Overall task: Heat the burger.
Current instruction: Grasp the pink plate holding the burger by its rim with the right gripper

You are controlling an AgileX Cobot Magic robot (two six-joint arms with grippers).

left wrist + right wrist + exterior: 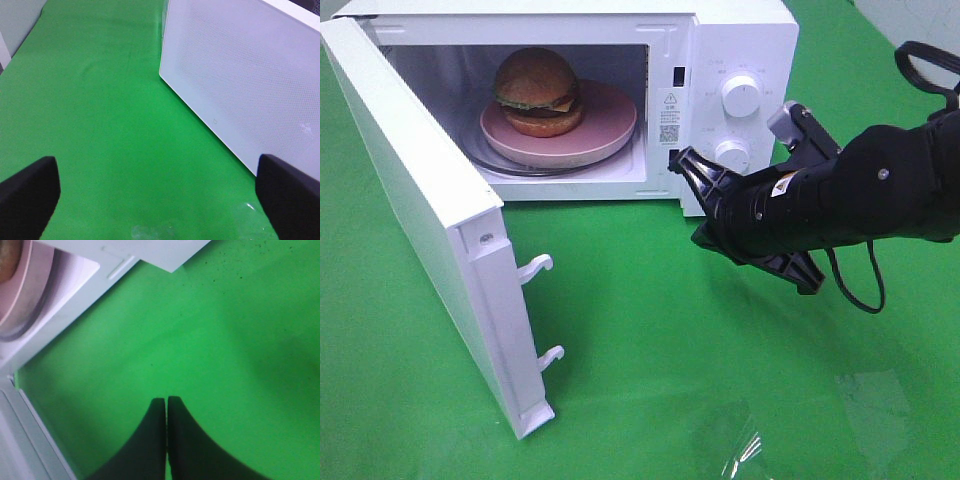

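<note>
Green cloth (pixel 650 340) covers the table, where one microwave (pixel 740 40) holds one burger (pixel 537 90) on one pink plate (pixel 610 125), its single door (pixel 410 210) swung wide to the left. Shutting that upright door looks like the next step. The left gripper (pixel 159 190), spread and empty, is near its outer face, while the right gripper (pixel 678 162), clenched on nothing, hangs before the two knobs (pixel 740 97).

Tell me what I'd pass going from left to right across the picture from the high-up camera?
Open microwave door → burger inside the microwave → right arm's black fingers, pressed together. The pink plate and the knobs are left out, as they overlap these.
</note>
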